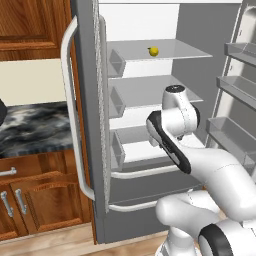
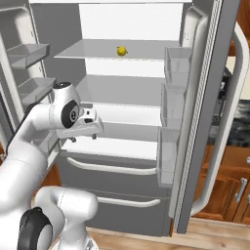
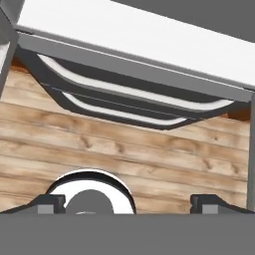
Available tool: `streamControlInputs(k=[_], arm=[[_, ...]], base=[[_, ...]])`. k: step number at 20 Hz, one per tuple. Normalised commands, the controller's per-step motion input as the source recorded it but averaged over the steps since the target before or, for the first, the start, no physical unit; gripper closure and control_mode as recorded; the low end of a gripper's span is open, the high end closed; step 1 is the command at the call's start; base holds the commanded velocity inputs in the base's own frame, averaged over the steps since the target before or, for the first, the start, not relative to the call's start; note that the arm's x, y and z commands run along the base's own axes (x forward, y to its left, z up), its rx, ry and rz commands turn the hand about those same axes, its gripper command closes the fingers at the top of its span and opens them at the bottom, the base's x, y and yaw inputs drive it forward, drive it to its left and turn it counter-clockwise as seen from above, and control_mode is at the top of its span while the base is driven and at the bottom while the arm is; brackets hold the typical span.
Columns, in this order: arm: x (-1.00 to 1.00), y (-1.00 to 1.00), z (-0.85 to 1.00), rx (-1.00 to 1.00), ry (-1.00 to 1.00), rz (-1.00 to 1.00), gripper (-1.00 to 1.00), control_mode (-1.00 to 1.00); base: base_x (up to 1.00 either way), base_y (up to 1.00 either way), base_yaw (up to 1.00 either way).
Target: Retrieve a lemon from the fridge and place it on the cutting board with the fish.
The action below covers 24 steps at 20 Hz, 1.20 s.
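Left base view: small bright yellow lemon sits on top glass shelf of tall grey open fridge.
Hand view: my hand spread wide, empty, facing wooden floor.

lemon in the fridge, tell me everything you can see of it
The lemon is a small, bright yellow, roundish fruit with a smooth, evenly coloured skin. It sits alone on the top glass shelf of the open fridge, toward the middle of the shelf, resting on the glass. Nothing else touches it.
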Motion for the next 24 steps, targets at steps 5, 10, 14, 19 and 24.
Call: streamControlInputs(k=[5, 10, 14, 19, 24], arm=[[-0.09, -0.11, 0.11, 0.09, 0.11, -0.26, -1.0, -1.0], [-0.51, 0.0, 0.37, 0.09, 0.0, -0.12, -1.0, -1.0], [-0.6, 0.0, 0.21, 0.0, -0.07, -0.01, -1.0, -1.0], [-0.57, -0.04, 0.24, 0.0, -0.17, 0.0, -1.0, -1.0], [-0.52, 0.0, 0.01, 0.0, -0.09, 0.0, -1.0, -1.0]], base=[[0.0, 0.0, 0.0], [0.0, 0.0, 0.0], [0.0, 0.0, 0.0], [0.0, 0.0, 0.0], [0.0, 0.0, 0.0]])
